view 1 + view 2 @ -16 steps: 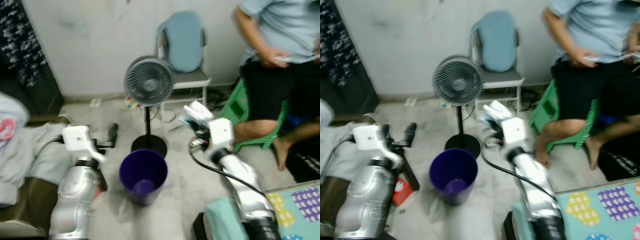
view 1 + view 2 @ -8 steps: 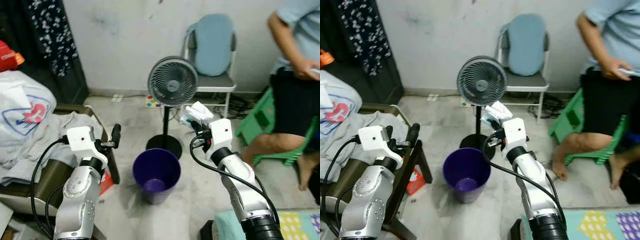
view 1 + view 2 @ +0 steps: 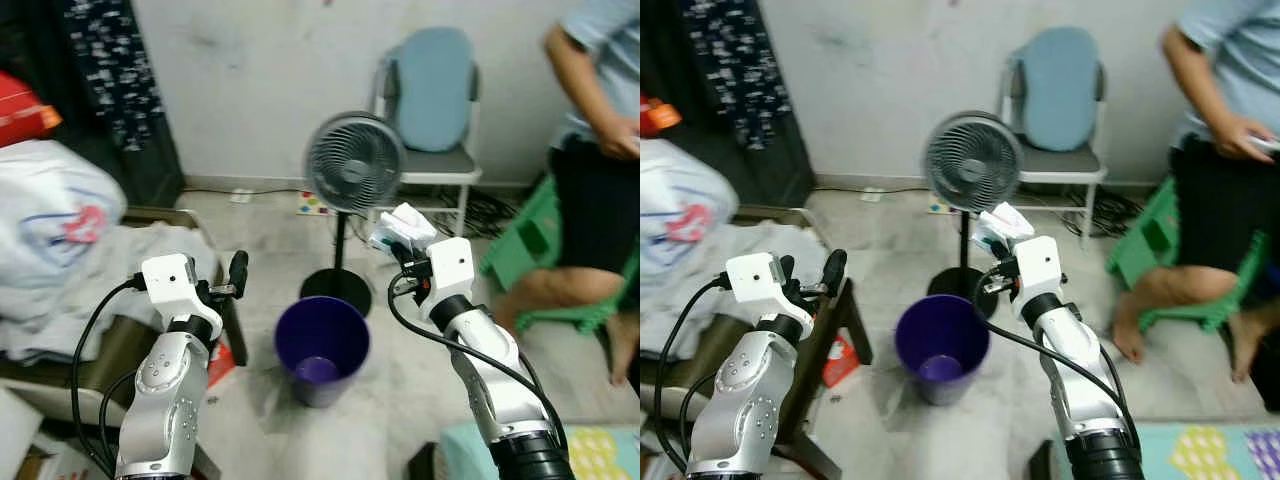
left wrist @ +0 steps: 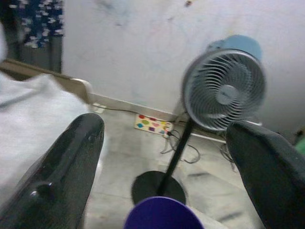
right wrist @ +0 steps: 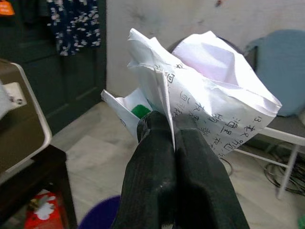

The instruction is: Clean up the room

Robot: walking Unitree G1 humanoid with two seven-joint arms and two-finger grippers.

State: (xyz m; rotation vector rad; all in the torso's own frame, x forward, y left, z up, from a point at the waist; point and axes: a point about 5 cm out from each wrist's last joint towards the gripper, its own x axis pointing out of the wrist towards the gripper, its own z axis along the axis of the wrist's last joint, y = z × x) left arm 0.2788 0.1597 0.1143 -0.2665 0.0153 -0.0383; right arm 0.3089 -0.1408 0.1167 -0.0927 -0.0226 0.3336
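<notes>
Crumpled paper (image 5: 205, 90) sits pinched in the right gripper (image 3: 405, 240), raised beside the purple bin (image 3: 322, 345). Left gripper (image 4: 162, 157) hovers with fingers wide. Best centre the paper over the bin's mouth before releasing.

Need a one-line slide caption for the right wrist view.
Right claw shut on crumpled printed paper, above the purple bin, blue chair behind.

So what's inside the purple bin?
Looking down into the purple bin, only its purple bottom and a lighter shine show; no rubbish can be made out. The crumpled paper is not in it: the right gripper holds it, jaws shut, up beside the bin.
</notes>
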